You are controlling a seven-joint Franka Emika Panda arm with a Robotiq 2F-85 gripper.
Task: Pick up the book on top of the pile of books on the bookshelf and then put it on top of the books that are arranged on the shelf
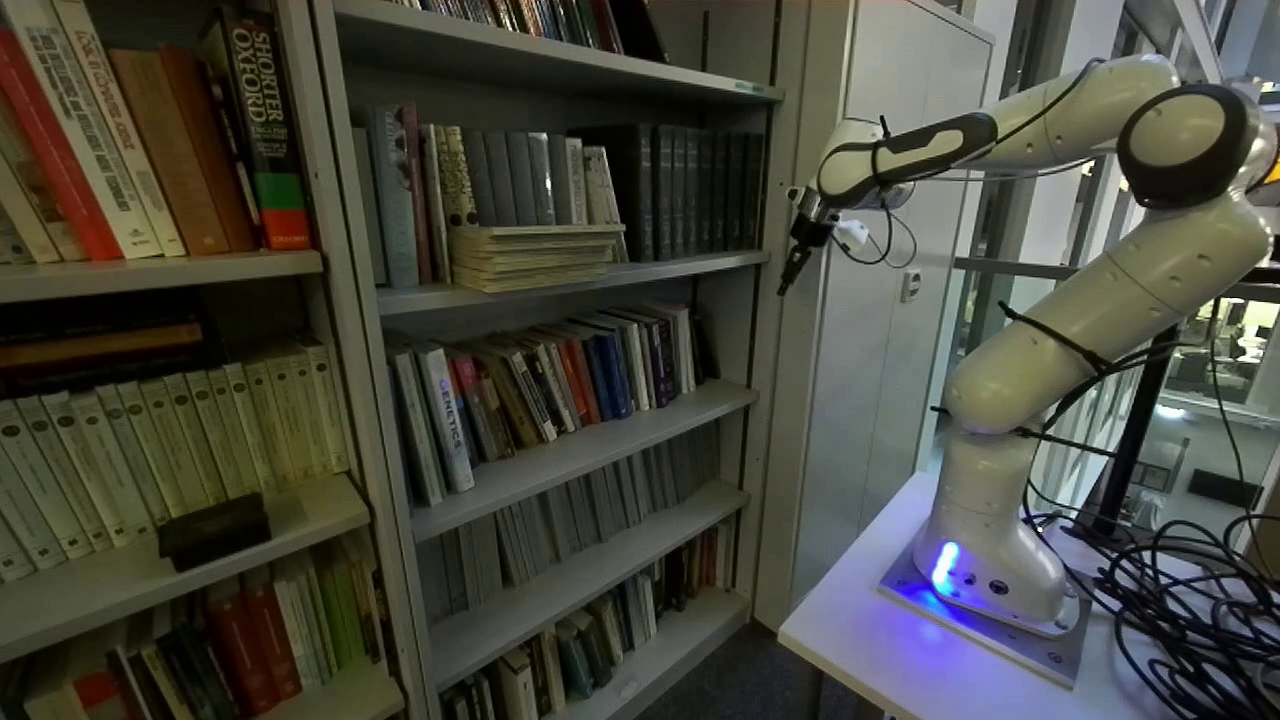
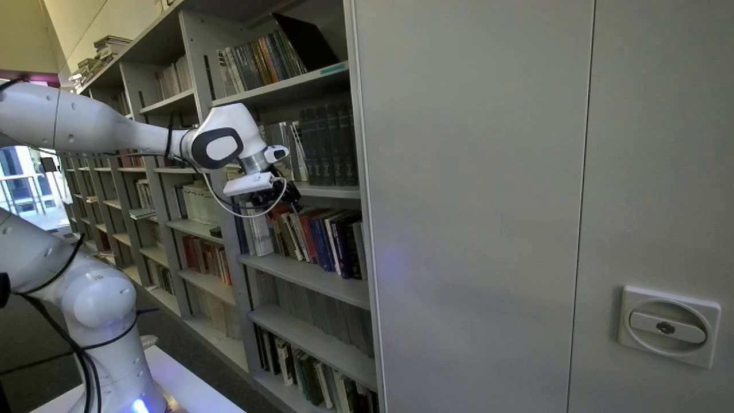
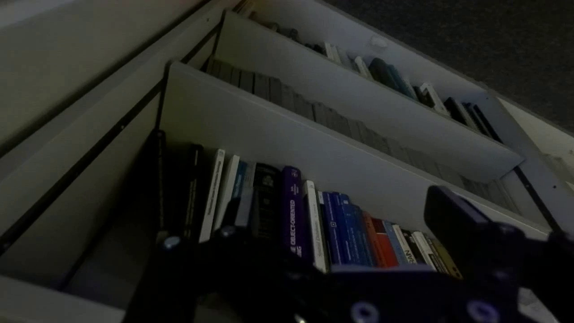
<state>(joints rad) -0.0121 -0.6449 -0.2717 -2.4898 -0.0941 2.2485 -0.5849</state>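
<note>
In an exterior view, the pile of books (image 1: 530, 268) lies flat on a shelf of the grey bookshelf (image 1: 690, 266), and its top book (image 1: 545, 232) is pale beige. Behind and beside that pile stand the arranged books (image 1: 512, 178), upright with grey, white and dark spines. My gripper (image 1: 785, 284) points downward in the air, to the right of the pile and apart from it. The wrist view has the gripper (image 3: 345, 206) open, its dark fingers wide apart and nothing held between them. The pile is out of that view.
Below the pile's shelf is a row of colourful books (image 1: 560, 375); the wrist view looks down on these books (image 3: 334, 224). A shelf board (image 1: 560, 40) runs above the pile. Right of the bookshelf stands a tall grey cabinet (image 1: 880, 300). The arm's base is on a white table (image 1: 850, 640).
</note>
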